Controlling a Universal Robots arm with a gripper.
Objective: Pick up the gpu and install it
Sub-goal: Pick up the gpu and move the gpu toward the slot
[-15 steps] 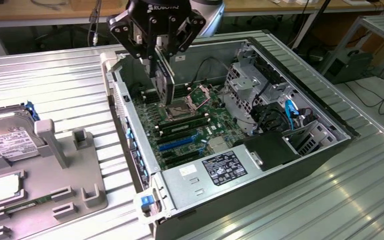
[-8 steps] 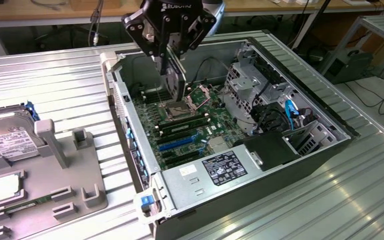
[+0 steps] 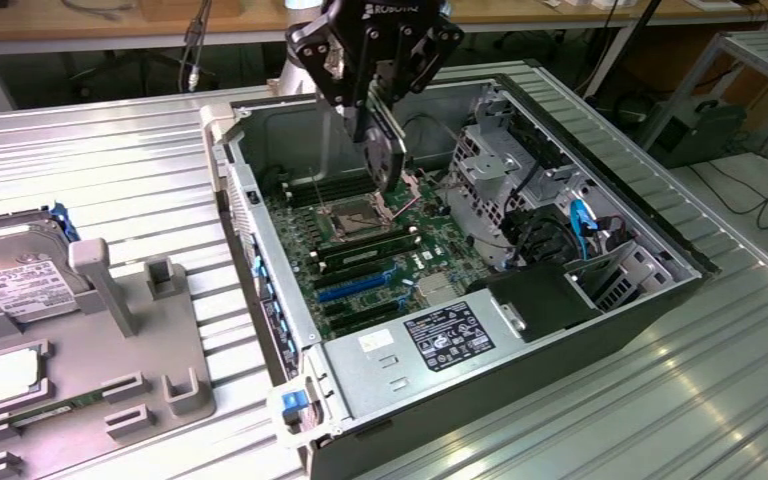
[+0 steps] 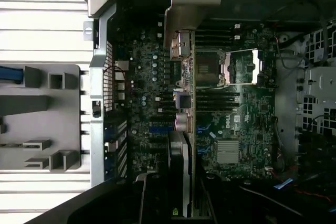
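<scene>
Inspection finding: the gpu (image 3: 387, 158) hangs edge-down, clamped between the fingers of the gripper (image 3: 373, 115). It is suspended above the open computer case (image 3: 531, 400), over the motherboard (image 3: 384, 262) and just beside the processor socket (image 3: 357, 213). In the wrist view the card (image 4: 185, 129) appears edge-on, with its silver bracket (image 4: 181, 19) at one end. Outside the case, on the exterior view's left, a hard drive (image 3: 11, 272) leans on a grey fixture (image 3: 91, 370).
</scene>
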